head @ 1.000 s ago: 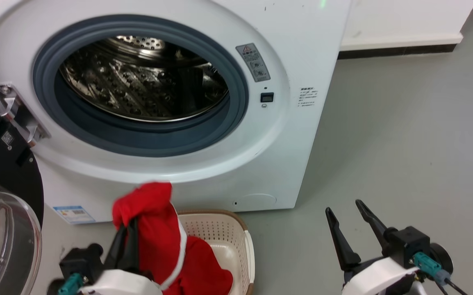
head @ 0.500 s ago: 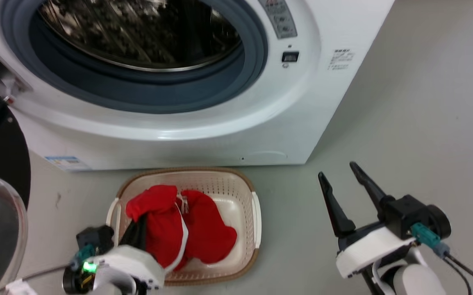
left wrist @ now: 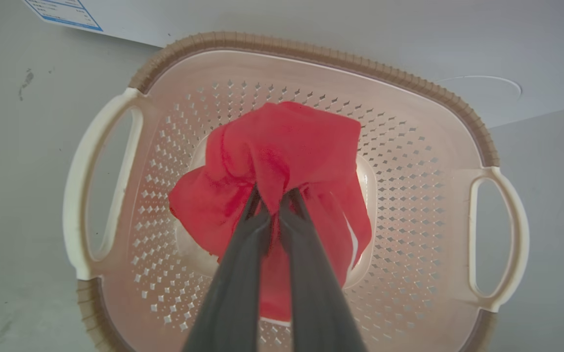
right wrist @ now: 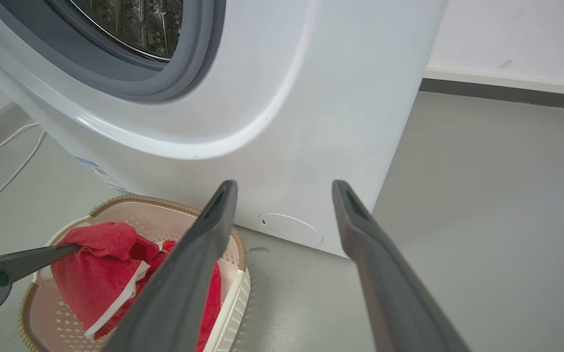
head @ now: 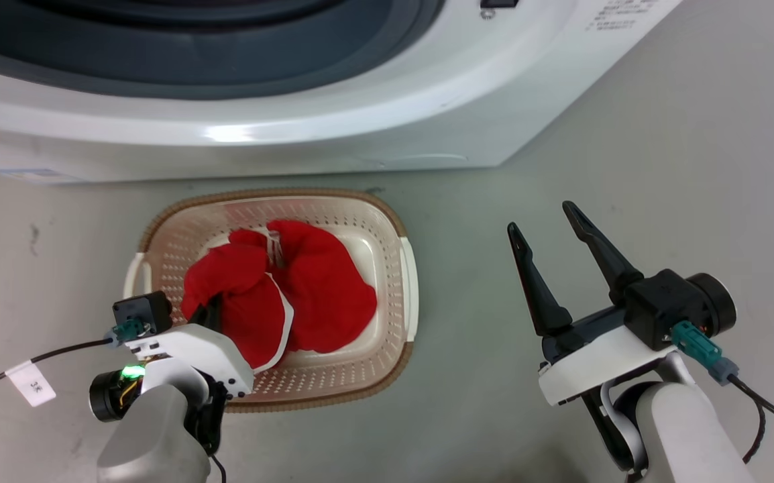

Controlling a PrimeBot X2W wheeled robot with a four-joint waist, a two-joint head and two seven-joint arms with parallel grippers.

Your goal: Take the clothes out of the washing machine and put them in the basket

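Grey floor (head: 628, 134) bears one basket (head: 333, 386) holding two clothes (head: 320, 288), left hand (left wrist: 272, 200) pinching

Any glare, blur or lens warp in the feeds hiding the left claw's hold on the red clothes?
Head view: a bright glare streak on the washing machine. Left wrist view: left claw soft near the lens, yet its pinch on the clothes reads clearly; the basket rim bows from the wide angle. Right wrist view: right claw blurred up close, open.
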